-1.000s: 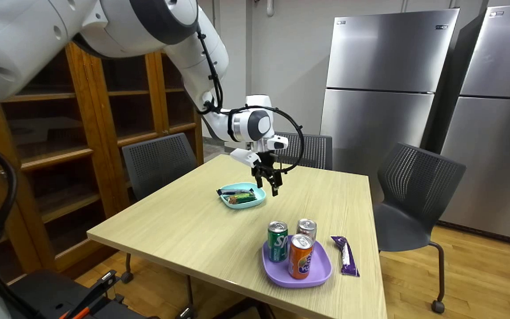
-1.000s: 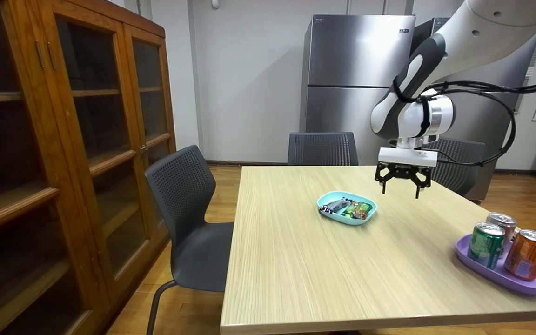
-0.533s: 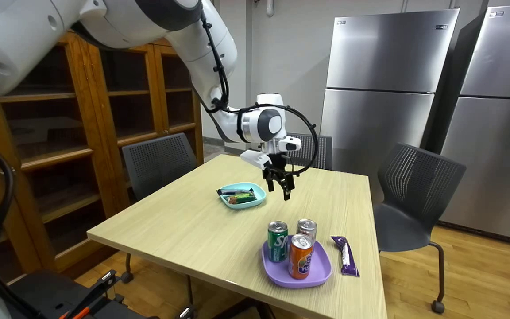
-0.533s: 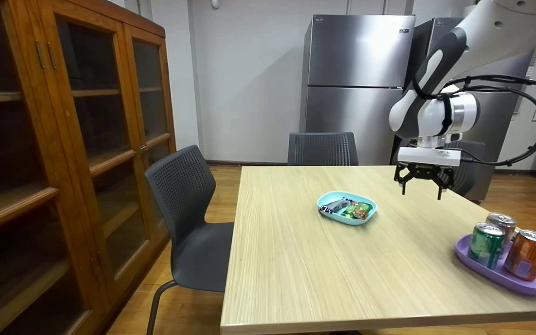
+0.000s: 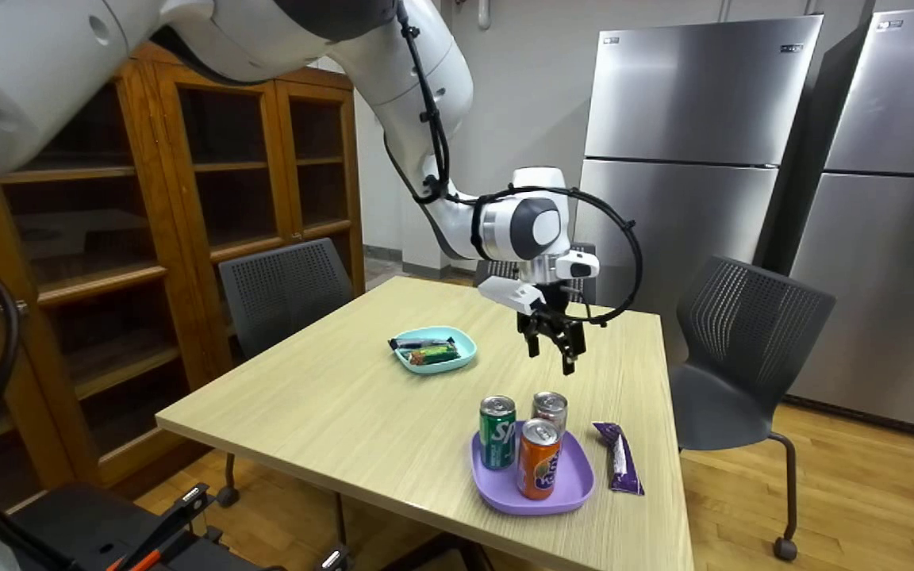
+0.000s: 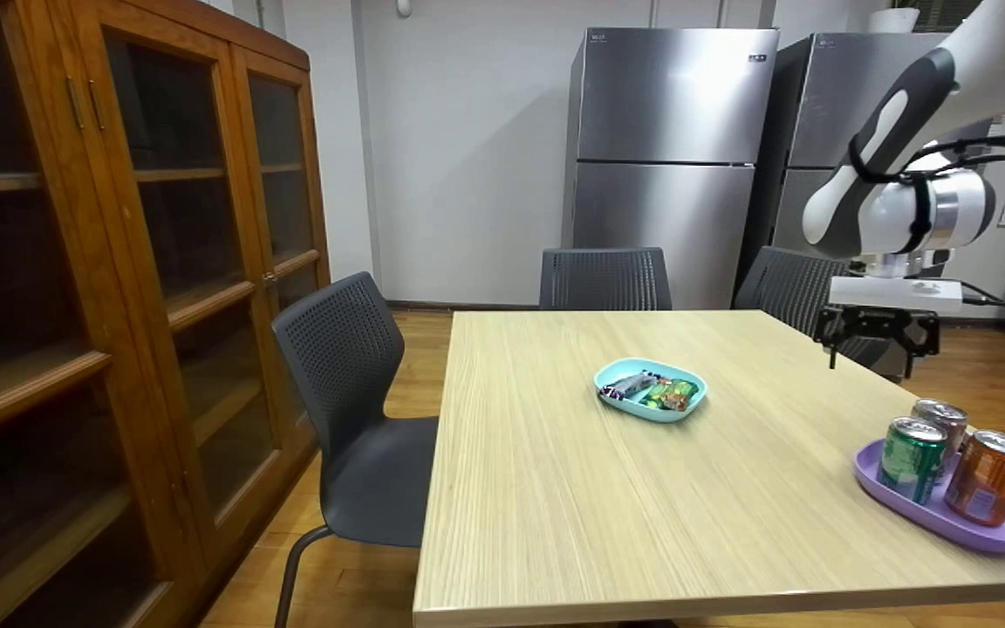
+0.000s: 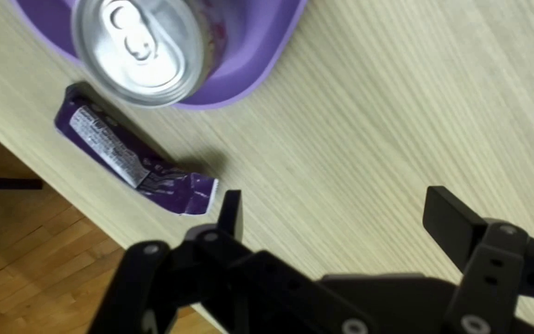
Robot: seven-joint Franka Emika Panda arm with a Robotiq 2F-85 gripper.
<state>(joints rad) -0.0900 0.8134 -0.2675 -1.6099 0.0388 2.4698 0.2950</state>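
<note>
My gripper [image 7: 334,197] stands open above the table, with nothing between its fingers. In an exterior view the gripper [image 5: 551,361] hangs behind the purple tray [image 5: 497,500], nearest to the silver can [image 5: 550,406]. On that tray a green can [image 5: 497,444] and an orange can [image 5: 538,468] also stand upright. A purple wrapped bar [image 7: 128,153] lies on the table beside the tray; in the wrist view its crimped end is close to the left finger [image 7: 231,211], which appears apart from it. The cans mostly hide this bar in an exterior view where the gripper [image 6: 871,365] is at the right.
A turquoise tray [image 5: 466,349] holds a green wrapped bar [image 5: 435,354] and a dark wrapped bar [image 5: 419,343]. Grey chairs [image 6: 354,375] stand around the wooden table [image 6: 555,488]. A glass-door cabinet [image 6: 206,218] and steel refrigerators [image 5: 687,159] are beyond it.
My open gripper has moved rightward in both exterior views, away from the turquoise tray and closer to the purple tray and purple bar. The objects on the table have stayed put.
</note>
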